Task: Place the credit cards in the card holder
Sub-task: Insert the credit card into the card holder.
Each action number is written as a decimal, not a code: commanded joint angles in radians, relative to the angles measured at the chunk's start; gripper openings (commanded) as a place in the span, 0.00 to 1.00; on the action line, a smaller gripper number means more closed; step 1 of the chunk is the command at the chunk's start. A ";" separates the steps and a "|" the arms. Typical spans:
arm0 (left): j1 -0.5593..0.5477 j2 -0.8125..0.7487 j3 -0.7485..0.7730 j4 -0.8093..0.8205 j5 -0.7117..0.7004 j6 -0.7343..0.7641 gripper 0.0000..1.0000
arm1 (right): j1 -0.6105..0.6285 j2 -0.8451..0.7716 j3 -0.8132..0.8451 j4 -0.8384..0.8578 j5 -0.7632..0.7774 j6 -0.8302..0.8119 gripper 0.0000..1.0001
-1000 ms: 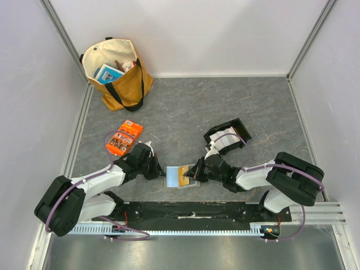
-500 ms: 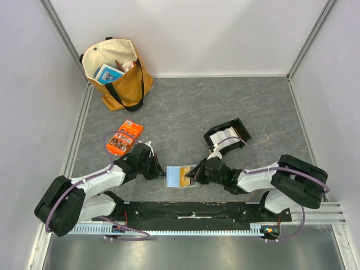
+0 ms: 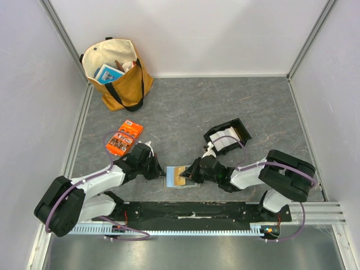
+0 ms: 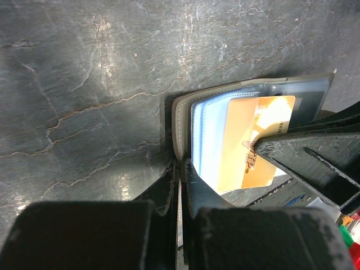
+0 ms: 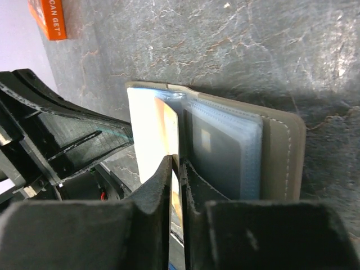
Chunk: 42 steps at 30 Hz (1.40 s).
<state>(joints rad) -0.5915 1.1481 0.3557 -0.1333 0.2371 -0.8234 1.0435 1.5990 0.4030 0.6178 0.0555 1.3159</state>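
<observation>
Card holder [image 3: 170, 177] lies open flat on table [image 3: 185, 107], near the front edge, between the 2 grippers. Clear sleeves show inside it, grey cover underneath. 1 tan card [image 3: 181, 176] sits on the open sleeves, partly over the holder, its far end toward the right arm.

Left gripper [image 3: 159, 172] is low at the holder's left edge. Left wrist view: jaws fully together, tips [image 4: 180, 185] touching the corner of the grey cover [image 4: 180, 124]. Can't tell if a flap is pinched between them. Tan card [image 4: 247, 146] shows past the blue-tinted sleeve, with the right arm's fingers [image 4: 304, 157] on its far side.

Right gripper [image 3: 190, 174] is at the holder's right side. Right wrist view: jaws [image 5: 175, 180] stand only a thin slit apart, and the edge of the tan card [image 5: 163, 129] runs into that slit, so it has hold of the card. The card stands tilted up beside the sleeves of the holder [image 5: 278, 152].

Remaining credit cards [image 3: 225, 142], pale ones, sit in black tray [image 3: 244, 132] behind the right arm, well apart from the holder. Orange packet [image 3: 124, 138] lies left of centre behind the left arm. Tote bag [image 3: 118, 73] stands in the far left corner with items inside.
</observation>
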 commanded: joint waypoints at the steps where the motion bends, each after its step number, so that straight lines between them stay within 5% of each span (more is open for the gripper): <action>1: -0.005 -0.007 -0.017 -0.011 -0.032 -0.020 0.02 | 0.016 -0.016 0.046 -0.228 0.027 -0.061 0.18; 5: -0.004 -0.016 -0.012 -0.022 -0.038 -0.017 0.02 | 0.027 -0.115 0.098 -0.459 0.144 -0.125 0.48; 8: -0.005 -0.024 -0.008 -0.029 -0.039 -0.013 0.02 | 0.035 -0.162 0.154 -0.576 0.210 -0.171 0.58; 25: -0.004 -0.033 0.000 -0.031 -0.025 -0.005 0.02 | 0.079 -0.008 0.275 -0.521 0.107 -0.222 0.55; 42: -0.005 -0.039 0.003 -0.034 -0.025 -0.002 0.02 | 0.081 -0.033 0.252 -0.389 0.098 -0.250 0.51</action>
<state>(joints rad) -0.5934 1.1225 0.3538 -0.1551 0.2352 -0.8234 1.1168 1.5723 0.6662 0.1707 0.1551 1.0809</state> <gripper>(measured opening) 0.025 0.519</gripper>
